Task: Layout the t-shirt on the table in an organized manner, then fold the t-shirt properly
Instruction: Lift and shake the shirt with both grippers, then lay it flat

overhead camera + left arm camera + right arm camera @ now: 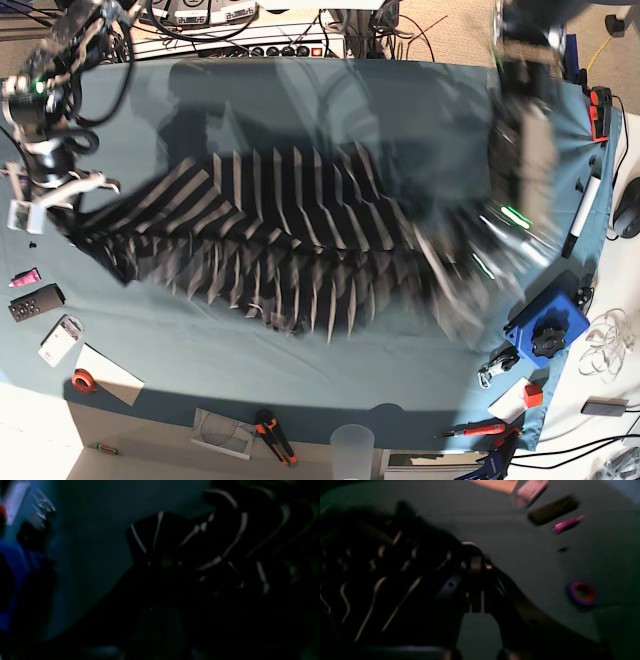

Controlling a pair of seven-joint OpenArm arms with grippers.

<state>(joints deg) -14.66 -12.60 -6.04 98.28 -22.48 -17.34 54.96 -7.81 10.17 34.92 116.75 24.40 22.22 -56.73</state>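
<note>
Fingers of both arms, left (165, 562) and right (476, 565), pinch the t-shirt (290, 240) closed over the worktop (300, 90); even outward tension should spread it flat.

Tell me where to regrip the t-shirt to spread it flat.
Take the t-shirt at its two far ends, from the outer sides, and pull apart. It hangs stretched and bunched between the left gripper and right gripper, hem drooping toward the table.
</note>
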